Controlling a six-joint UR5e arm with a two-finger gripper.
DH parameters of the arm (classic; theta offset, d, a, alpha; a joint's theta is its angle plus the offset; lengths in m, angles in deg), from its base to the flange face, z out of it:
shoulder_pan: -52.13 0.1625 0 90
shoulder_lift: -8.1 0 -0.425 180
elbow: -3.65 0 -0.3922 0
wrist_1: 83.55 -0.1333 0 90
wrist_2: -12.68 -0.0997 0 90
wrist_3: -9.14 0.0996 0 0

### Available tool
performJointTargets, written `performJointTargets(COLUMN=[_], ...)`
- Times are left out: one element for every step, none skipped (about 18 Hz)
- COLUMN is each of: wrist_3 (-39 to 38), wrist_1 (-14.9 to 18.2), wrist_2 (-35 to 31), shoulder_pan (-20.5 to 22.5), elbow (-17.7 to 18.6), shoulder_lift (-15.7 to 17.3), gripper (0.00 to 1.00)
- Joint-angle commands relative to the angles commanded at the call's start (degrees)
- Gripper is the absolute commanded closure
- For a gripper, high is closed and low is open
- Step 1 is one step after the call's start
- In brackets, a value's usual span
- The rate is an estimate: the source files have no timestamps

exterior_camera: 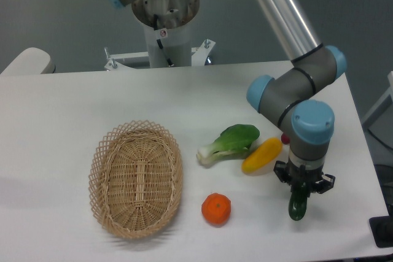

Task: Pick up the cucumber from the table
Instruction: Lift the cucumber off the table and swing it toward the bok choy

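Pincer point(303, 189): pointing straight down at the right front of the surface, its two dark fingers drawn in close on either side of the upper end of the cucumber, so it looks clamped on it; whether the far end has left the surface cannot be told.
Surface point(73, 102): broad, flat, matte white top with a rounded corner, bearing everything else; the white makes each item stand out.
Arm point(295, 93): silver tube and grey joints with blue caps, folded over so the wrist comes down vertically on the cucumber, which suits a top grasp.
Basket point(136, 179): oval woven wicker, open lattice rim, lying empty at the left front, well apart from the pincer.
Bok choy point(228, 143): leafy green with a white stalk, on its side, touching the yellow vegetable.
Yellow vegetable point(262, 154): smooth, curved, just beside the pincer, near enough to be nudged.
Cucumber point(298, 206): slim, glossy dark green cylinder with a rounded end, showing below the fingers.
Orange point(216, 208): round, dimpled, alone near the front edge.
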Motion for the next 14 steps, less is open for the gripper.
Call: performJointTargets(wrist_3=[0.09, 0.09, 0.17, 0.18, 0.26, 0.61, 1.14, 1.32, 1.32, 1.32, 1.41, 1.67, 2.28, 2.98], wrist_1=[1.58, 3.68, 5.97, 8.51, 11.06, 13.96, 16.51, 18.45, 19.95, 21.27, 21.98, 22.07, 22.16, 22.16], wrist_2=[0.18, 0.35, 0.44, 0.27, 0.18, 0.09, 0.09, 0.09, 0.0, 0.0, 0.0, 0.0, 0.0, 0.0], shoulder_pan=[-0.61, -1.32, -2.19, -3.25, -4.04, -4.48, -4.75, -5.45, -5.89, -5.98, -6.07, -6.16, -6.07, -6.16], elbow=[-0.44, -0.44, -0.44, -0.44, -0.7, -0.79, -0.62, -0.71, -0.62, -0.45, -0.27, -0.18, -0.18, -0.01], shoulder_lift=[1.14, 2.55, 3.95, 5.36, 6.85, 8.26, 9.84, 10.81, 11.52, 11.96, 12.4, 12.58, 12.84, 13.1], gripper=[0.64, 0.64, 0.64, 0.64, 0.64, 0.63, 0.63, 0.63, 0.63, 0.63, 0.63, 0.63, 0.63, 0.63])
